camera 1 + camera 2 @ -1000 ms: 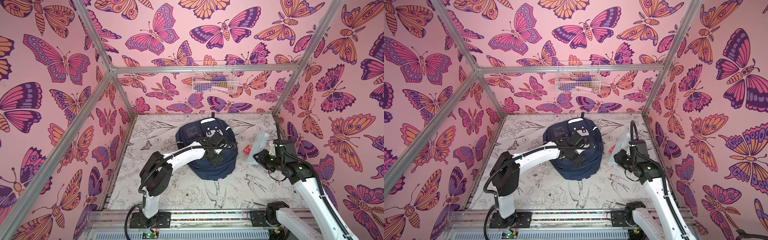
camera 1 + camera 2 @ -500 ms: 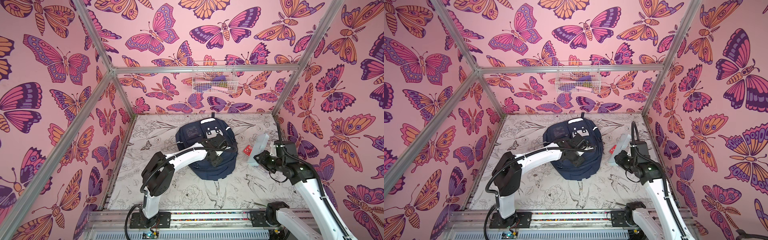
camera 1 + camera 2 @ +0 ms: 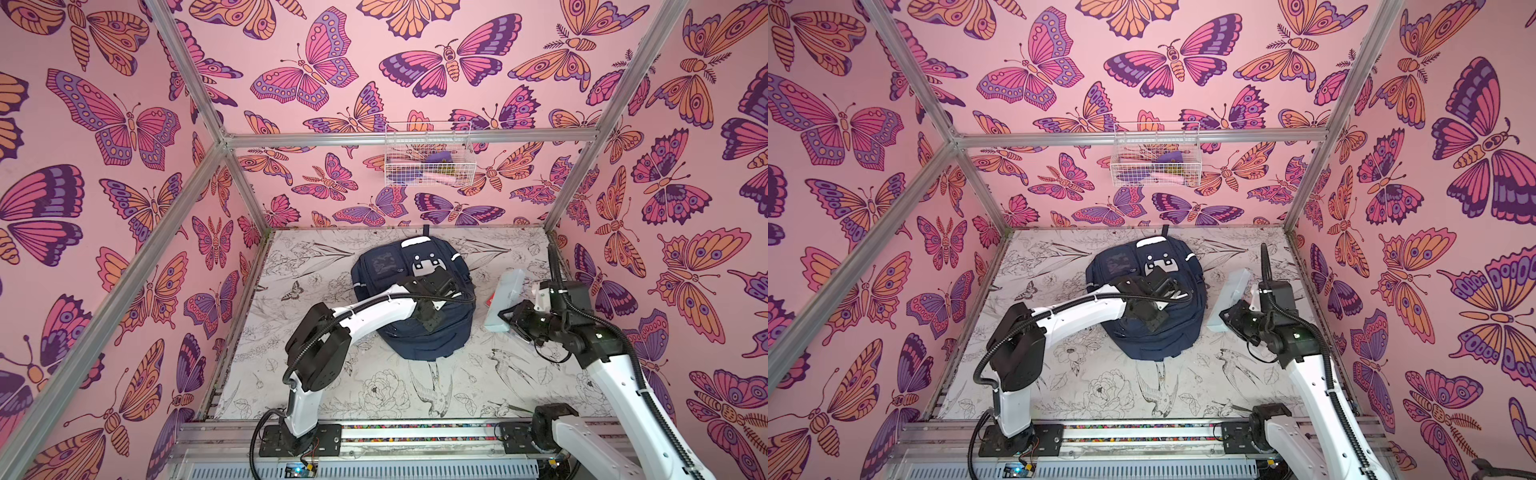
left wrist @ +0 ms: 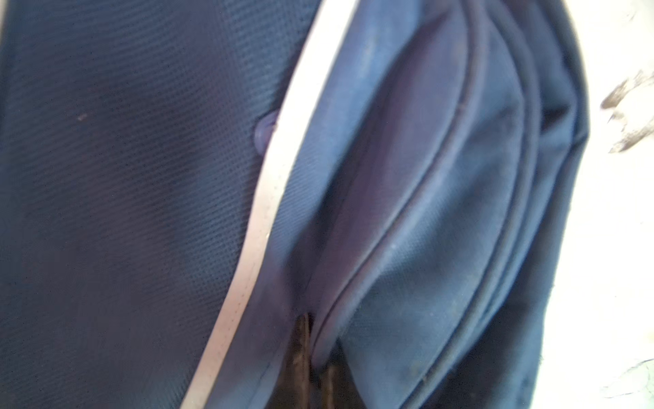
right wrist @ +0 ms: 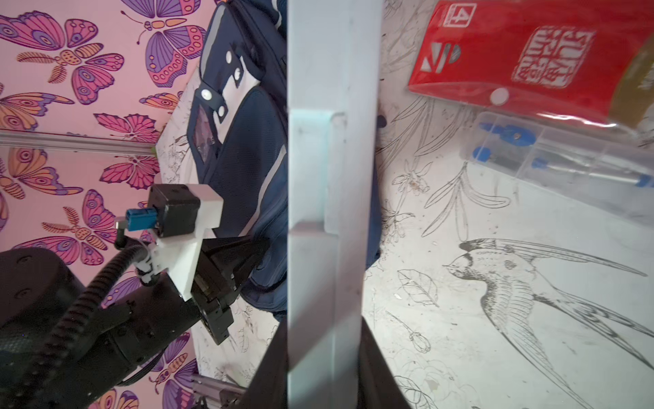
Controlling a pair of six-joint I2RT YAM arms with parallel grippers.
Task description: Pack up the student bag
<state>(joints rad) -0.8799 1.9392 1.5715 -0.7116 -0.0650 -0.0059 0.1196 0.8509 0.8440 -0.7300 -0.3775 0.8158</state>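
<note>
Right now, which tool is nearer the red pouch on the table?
Right. The right tool, gripping a pale blue case, sits just beside the red pouch; the left tool is on the student bag, farther away.

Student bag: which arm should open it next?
Probably left: the left claw is shut on a seam of the student bag, while the right claw is busy holding a pale box beside it.
</note>
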